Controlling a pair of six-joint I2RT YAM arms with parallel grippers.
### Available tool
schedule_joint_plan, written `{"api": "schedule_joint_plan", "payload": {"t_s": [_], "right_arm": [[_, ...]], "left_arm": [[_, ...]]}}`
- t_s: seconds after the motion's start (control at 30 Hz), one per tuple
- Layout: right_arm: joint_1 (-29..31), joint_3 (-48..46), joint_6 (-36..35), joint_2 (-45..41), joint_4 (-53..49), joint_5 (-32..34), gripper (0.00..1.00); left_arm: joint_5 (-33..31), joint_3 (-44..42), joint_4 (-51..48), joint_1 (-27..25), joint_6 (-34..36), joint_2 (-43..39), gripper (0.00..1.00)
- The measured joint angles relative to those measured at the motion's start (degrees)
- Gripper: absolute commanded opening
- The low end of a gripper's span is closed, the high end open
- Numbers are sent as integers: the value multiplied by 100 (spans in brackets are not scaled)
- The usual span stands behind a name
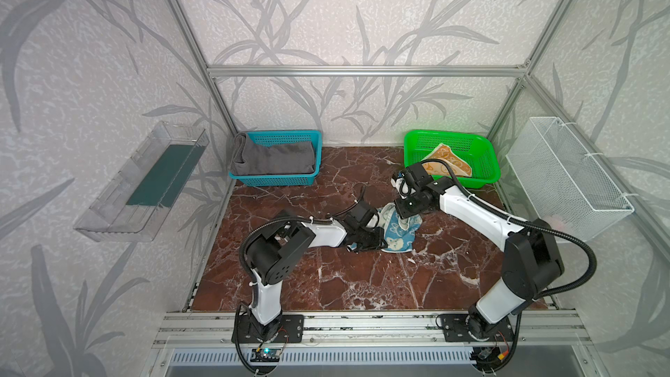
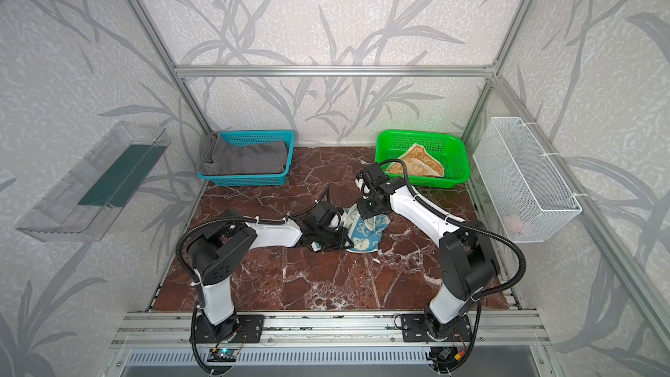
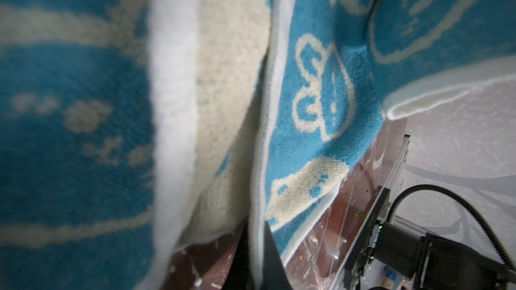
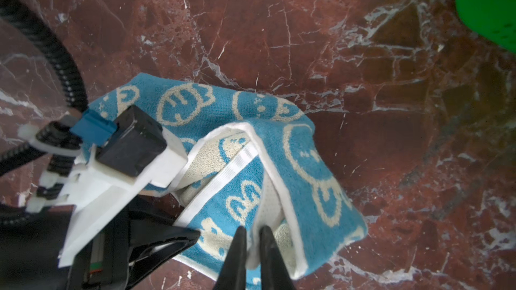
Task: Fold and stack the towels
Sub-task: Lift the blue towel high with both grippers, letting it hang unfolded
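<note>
A teal-blue and cream bunny towel point(image 1: 398, 236) point(image 2: 364, 237) lies bunched in the middle of the marble table. My left gripper point(image 1: 379, 244) point(image 3: 256, 227) is shut on its white hem, and the cloth point(image 3: 321, 124) fills most of the left wrist view. My right gripper point(image 1: 404, 224) point(image 4: 252, 231) is shut on a raised cream fold of the same towel point(image 4: 312, 163). A dark grey towel point(image 1: 275, 157) point(image 2: 246, 157) lies folded in the blue basket point(image 1: 315, 161). An orange and cream towel point(image 1: 449, 161) point(image 2: 417, 163) lies in the green basket point(image 1: 486, 154).
The blue basket point(image 2: 286, 139) stands at the back left and the green basket point(image 2: 458, 146) point(image 4: 488, 9) at the back right. A white wire basket point(image 1: 565, 175) hangs on the right wall, a clear tray point(image 1: 141, 183) on the left wall. Both arms meet mid-table.
</note>
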Motion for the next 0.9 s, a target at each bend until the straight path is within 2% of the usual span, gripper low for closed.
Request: {"api": "schedule_joint_plan", "payload": {"t_s": [0.17, 0.37, 0.5, 0.73, 0.9], "right_arm": [[0, 0, -15, -31, -35, 162, 0], [-4, 0, -273, -411, -79, 264, 0], [-79, 11, -656, -973, -105, 365, 0], [-470, 411, -1467, -2190, -125, 437, 0], [-450, 1038, -1810, -2621, -125, 256, 0]], "left_arm": [[-7, 7, -310, 2, 120, -129, 0], [-326, 487, -1482, 22, 758, -573, 0], [-743, 1051, -2413, 151, 1421, -1246, 0], [-1790, 1950, -3681, 793, 2907, -2813, 0], [-2439, 2691, -4181, 754, 4172, -3600, 0]]}}
